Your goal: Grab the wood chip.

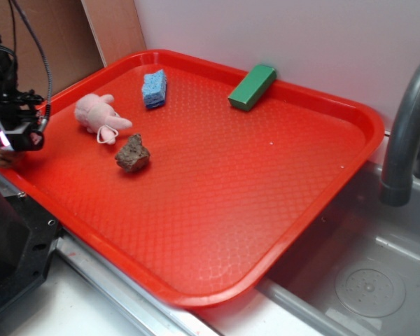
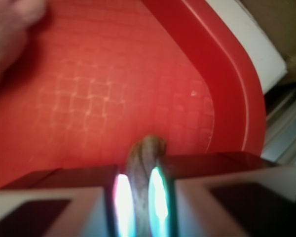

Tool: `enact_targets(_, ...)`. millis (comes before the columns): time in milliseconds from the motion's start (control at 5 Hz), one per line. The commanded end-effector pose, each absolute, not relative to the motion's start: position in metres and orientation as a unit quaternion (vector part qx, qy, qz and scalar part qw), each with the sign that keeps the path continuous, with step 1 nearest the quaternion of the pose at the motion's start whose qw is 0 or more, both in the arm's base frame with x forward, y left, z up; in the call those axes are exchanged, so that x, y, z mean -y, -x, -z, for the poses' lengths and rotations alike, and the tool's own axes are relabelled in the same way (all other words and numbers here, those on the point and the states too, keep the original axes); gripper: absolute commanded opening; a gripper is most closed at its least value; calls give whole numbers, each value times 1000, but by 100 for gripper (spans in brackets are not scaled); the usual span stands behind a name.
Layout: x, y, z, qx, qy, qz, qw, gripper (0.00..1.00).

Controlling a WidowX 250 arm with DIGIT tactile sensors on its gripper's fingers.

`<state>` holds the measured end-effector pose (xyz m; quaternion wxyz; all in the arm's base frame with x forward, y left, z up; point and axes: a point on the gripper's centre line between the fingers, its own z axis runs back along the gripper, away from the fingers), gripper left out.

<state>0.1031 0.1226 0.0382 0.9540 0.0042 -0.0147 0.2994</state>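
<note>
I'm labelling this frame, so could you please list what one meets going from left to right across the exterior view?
Black gripper at the tray's left edge → pink plush toy → chunky dark brown rock-like lump → blue sponge → green rectangular block → grey curved faucet, all but the last on or over the red plastic tray.

- The arm at the left edge of the exterior view is black, built of blocky segments.
- A thin dark cable runs down from the upper left of the frame.
- The hand ends in a black head with a pinkish-white glow.
- In the wrist view its fingers are dark and flat, with pale grey faces and glowing inner edges.
</note>
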Motion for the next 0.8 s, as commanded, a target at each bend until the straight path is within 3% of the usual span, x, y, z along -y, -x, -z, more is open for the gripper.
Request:
enact_targets(0,-124,-94,-109,62,-6,-193,979,0)
enact_targets(200,-76,-145,-142,47,18,-166,985,0)
enact_targets(400,-76,-145,-142,47,18,-166,985,100)
enact_targets(600,-76,-145,-142,47,18,-166,985,100)
